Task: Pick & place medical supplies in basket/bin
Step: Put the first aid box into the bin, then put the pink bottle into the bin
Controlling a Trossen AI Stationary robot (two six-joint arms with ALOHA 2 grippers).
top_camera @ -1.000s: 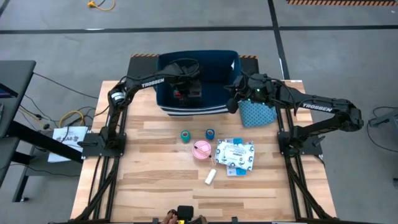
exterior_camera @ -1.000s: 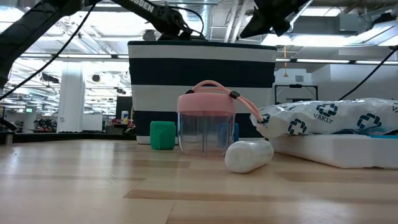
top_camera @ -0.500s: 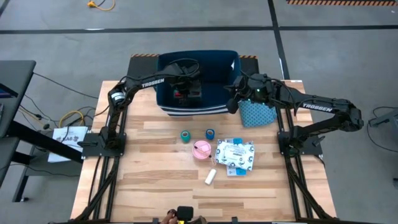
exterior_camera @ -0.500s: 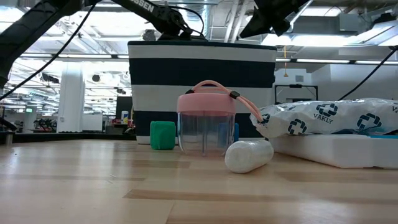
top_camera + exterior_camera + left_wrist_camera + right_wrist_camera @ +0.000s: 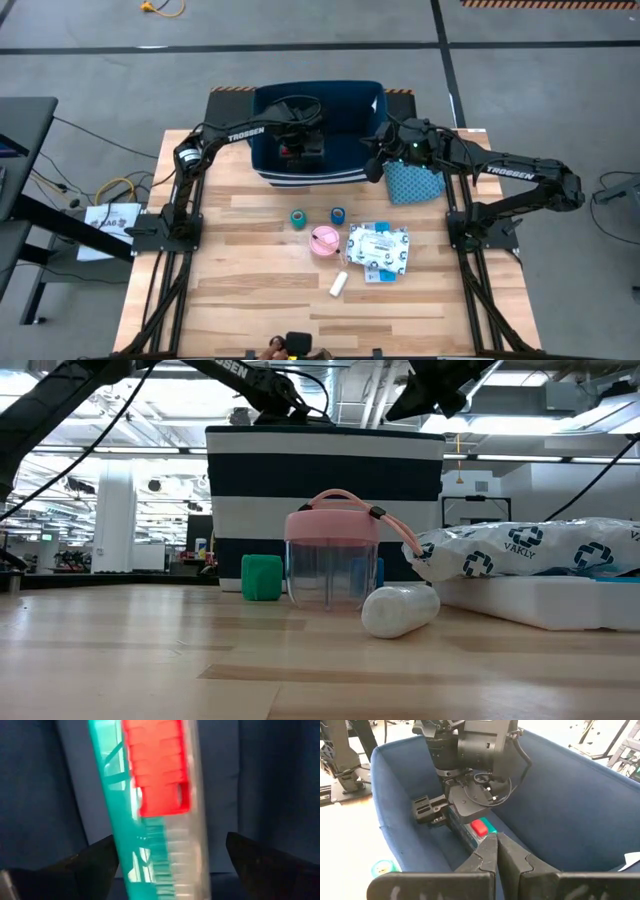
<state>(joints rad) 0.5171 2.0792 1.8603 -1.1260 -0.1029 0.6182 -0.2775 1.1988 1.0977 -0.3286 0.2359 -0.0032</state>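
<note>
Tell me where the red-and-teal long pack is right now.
The red-and-teal pack lies inside the navy bin at the table's far edge, directly under the open left gripper, as the high view and both wrist views show.

My overhead camera looks straight down on the whole table (image 5: 250,300), with the bin (image 5: 318,108) in the upper middle of its frame. My low camera sits at tabletop height, facing level across at the bin's striped side. My left wrist camera hangs very close above the red-teal long pack (image 5: 160,805), filling its frame. My right wrist camera looks from the bin's rim into the same bin, sharing that pack with the left wrist view.
</note>
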